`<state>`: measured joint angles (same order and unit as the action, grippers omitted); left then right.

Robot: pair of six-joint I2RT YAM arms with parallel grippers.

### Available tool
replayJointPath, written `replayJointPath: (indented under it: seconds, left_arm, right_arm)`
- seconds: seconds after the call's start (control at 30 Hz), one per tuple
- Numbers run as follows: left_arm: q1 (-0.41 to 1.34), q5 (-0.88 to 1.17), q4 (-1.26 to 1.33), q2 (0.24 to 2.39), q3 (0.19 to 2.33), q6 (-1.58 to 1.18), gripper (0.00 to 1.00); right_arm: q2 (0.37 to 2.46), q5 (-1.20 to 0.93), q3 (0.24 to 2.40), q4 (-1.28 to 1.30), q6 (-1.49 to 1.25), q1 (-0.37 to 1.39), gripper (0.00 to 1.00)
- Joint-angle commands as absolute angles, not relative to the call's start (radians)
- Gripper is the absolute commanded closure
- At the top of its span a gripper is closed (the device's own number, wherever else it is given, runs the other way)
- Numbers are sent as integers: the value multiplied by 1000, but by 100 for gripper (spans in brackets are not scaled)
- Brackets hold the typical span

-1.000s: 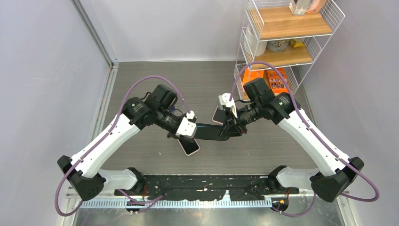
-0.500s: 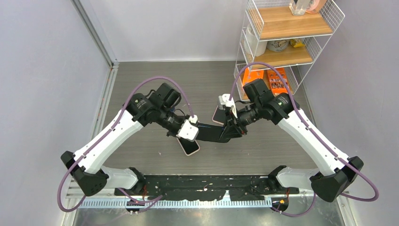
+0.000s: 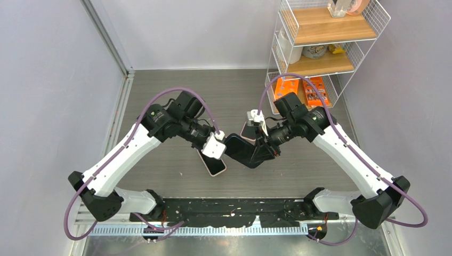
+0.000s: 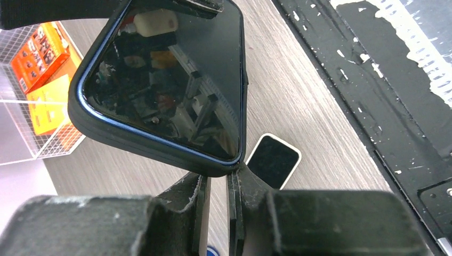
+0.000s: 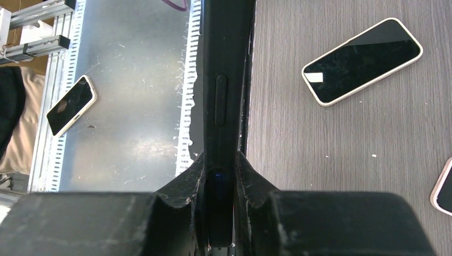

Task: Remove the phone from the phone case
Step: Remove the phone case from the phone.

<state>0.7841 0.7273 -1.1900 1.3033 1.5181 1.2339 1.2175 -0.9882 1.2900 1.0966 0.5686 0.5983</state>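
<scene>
Right pincer clamps the pliable phone case; left pincer pinches its corner, likely where the stiff phone peels free.

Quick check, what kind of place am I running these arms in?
Probably a lab robot cell: plain panel walls around the table, a wire supply rack, spare phones lying about.

The dark blue phone case looks like smooth, matt, rubbery plastic. The black phone inside it has a glossy glass screen that shows clear reflections. The fingers of the left end effector are black plastic, matt and grainy. The grey counter has a dull wood-grain finish. The silver plate at its edge is bare, scratched metal.
</scene>
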Motion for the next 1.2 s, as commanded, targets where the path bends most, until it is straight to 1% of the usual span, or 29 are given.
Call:
replayJointPath:
  seconds: [0.0, 0.1, 0.13, 0.2, 0.3, 0.37, 0.43, 0.5, 0.53, 0.6, 0.73, 0.9, 1.03, 1.1, 1.17]
  left_arm:
    - [808, 740, -1048, 1295, 1512, 1265, 100]
    - [802, 696, -1066, 1262, 1469, 1251, 100]
    - [798, 682, -1066, 1248, 1451, 1242, 98]
    - [784, 657, -1068, 1221, 1420, 1224, 92]
    - [759, 634, -1078, 1179, 1384, 1200, 72]
    - [736, 644, -1087, 1144, 1365, 1183, 49]
    - [709, 677, -1087, 1117, 1350, 1149, 33]
    - [686, 720, -1082, 1096, 1349, 1104, 8]
    - [681, 735, -1069, 1088, 1351, 1070, 1]
    - [678, 751, -1021, 1079, 1359, 971, 0]
    - [678, 750, -858, 1092, 1383, 669, 0]
    - [682, 851, -698, 1147, 1401, 329, 1]
    - [695, 882, -577, 1199, 1410, 126, 9]
    - [703, 899, -539, 1222, 1416, 77, 17]
    - [723, 902, -530, 1236, 1417, 58, 21]
  right_arm:
    - [1190, -1041, 1311, 992, 548, 614, 95]
    - [1167, -1011, 1313, 989, 547, 606, 95]
    - [1162, -995, 1313, 984, 543, 604, 95]
    - [1148, -973, 1313, 980, 540, 602, 95]
    - [1136, -943, 1318, 979, 537, 600, 95]
    - [1132, -925, 1325, 979, 538, 600, 95]
    - [1129, -910, 1331, 979, 539, 600, 95]
    - [1132, -895, 1339, 982, 542, 600, 95]
    - [1133, -889, 1344, 985, 549, 600, 94]
    - [1135, -881, 1349, 987, 555, 601, 94]
    - [1142, -873, 1359, 980, 548, 601, 95]
    - [1150, -868, 1364, 973, 539, 602, 95]
    - [1156, -868, 1364, 971, 538, 604, 95]
    - [1159, -867, 1363, 970, 537, 604, 95]
    - [1160, -864, 1362, 967, 533, 605, 95]
